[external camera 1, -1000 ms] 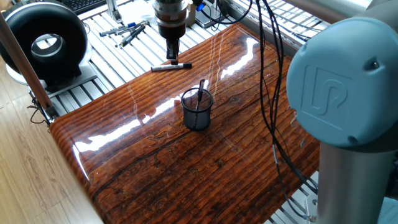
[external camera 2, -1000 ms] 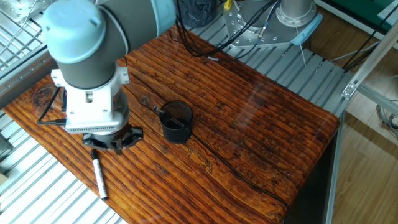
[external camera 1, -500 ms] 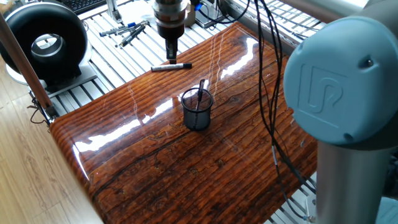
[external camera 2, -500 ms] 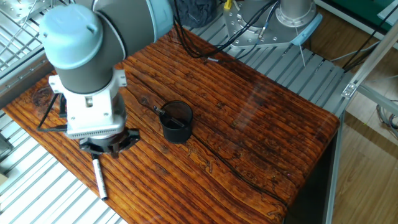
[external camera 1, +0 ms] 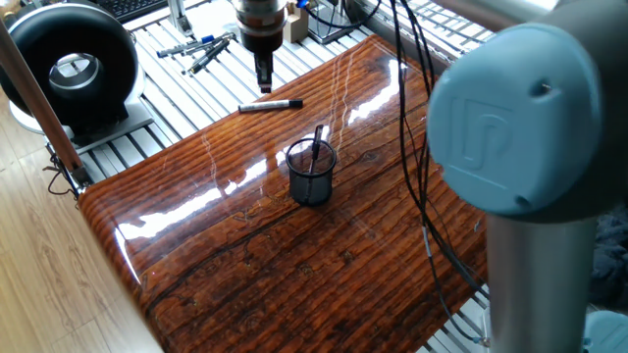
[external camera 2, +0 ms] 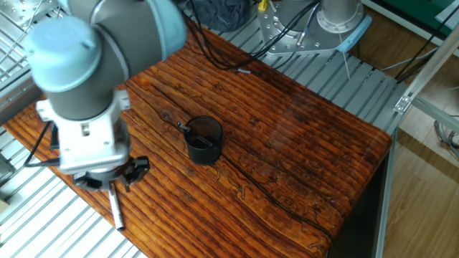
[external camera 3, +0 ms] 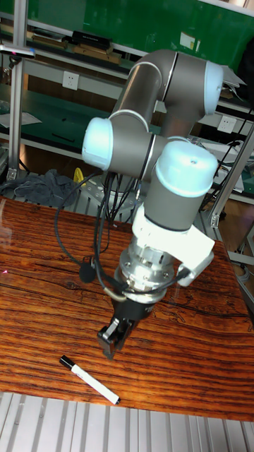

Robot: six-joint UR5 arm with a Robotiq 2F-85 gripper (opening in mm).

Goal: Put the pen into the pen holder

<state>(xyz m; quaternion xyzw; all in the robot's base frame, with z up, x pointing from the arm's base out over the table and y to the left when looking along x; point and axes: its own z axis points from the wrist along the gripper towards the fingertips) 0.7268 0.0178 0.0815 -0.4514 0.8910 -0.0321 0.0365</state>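
The pen point(external camera 1: 271, 105), black-tipped with a pale barrel, lies flat on the wooden table near its edge; it also shows as pen point(external camera 2: 115, 213) and pen point(external camera 3: 89, 380). My gripper point(external camera 1: 263, 78) hangs just above the pen's end, empty, with its dark fingers a little apart; it appears again as gripper point(external camera 2: 111, 183) and gripper point(external camera 3: 113, 337). The pen holder point(external camera 1: 312, 175), a dark mesh cup, stands mid-table with a thin dark pen in it, and shows as pen holder point(external camera 2: 204, 140). In the tall fixed view the arm hides it.
Several dark markers point(external camera 1: 201, 49) lie on the slatted metal bench behind the table. A black ring-shaped device point(external camera 1: 74, 69) stands at the left. Black cables point(external camera 1: 422, 147) hang over the table's right part. The table edge point(external camera 3: 106, 406) runs close to the pen.
The arm has carried the gripper toward the table's edge and over the pen's end. The pen and pen holder have not moved.
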